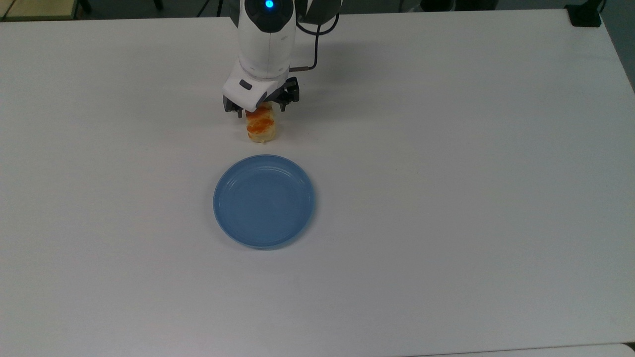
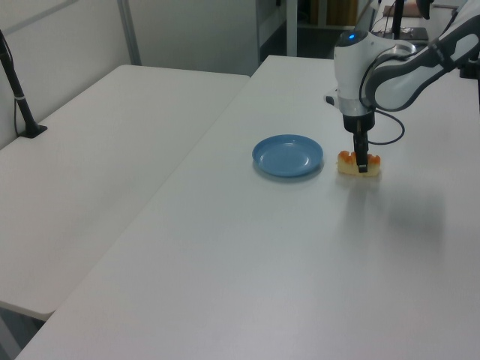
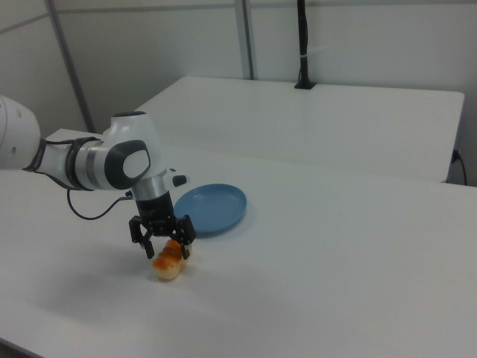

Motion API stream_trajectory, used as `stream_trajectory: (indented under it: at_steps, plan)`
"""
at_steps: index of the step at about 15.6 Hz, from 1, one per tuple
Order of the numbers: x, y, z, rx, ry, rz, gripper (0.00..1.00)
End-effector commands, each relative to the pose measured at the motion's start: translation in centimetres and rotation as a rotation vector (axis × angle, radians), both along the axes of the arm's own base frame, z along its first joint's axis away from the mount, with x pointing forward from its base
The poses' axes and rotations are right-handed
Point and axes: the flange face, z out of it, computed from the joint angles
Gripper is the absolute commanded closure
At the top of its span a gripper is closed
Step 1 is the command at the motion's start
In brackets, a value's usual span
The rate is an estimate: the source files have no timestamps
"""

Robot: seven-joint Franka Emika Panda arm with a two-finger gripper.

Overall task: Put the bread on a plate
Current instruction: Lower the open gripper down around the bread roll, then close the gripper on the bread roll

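The bread (image 1: 262, 130) lies on the white table just beyond the blue plate (image 1: 264, 201) in the top view, its orange-brown top up. My gripper (image 1: 256, 110) is down over the bread's far half, hiding that part. In the right view the gripper (image 3: 165, 252) stands open with one finger on each side of the bread (image 3: 168, 262), not pressed against it. In the left view the fingers (image 2: 362, 163) reach down in front of the bread (image 2: 349, 165), to the right of the plate (image 2: 287, 155). The plate (image 3: 211, 209) holds nothing.
The white table (image 1: 446, 173) spreads wide around both objects. A second white table (image 2: 97, 150) adjoins it at the left view's left, with a black post (image 2: 19, 97) on it. A black cable (image 1: 313, 44) trails from the arm's wrist.
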Motion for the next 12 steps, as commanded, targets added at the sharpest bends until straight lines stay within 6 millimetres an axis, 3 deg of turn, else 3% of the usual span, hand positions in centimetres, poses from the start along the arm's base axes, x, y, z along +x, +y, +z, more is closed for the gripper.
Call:
stream_trajectory:
  at_steps: [1,3,6,9,12]
  plan:
    - [0.08,0.1,-1.33,-0.014,-0.015,0.018,0.0]
    - [0.06,0.18,-1.9,-0.016,-0.006,0.019,0.0]
    - [0.16,0.27,-1.78,-0.019,-0.014,-0.008,0.3]
    - [0.21,0.28,-1.71,-0.02,-0.016,-0.014,0.53]
    - [0.2,0.19,-1.64,-0.02,-0.016,-0.016,0.62]
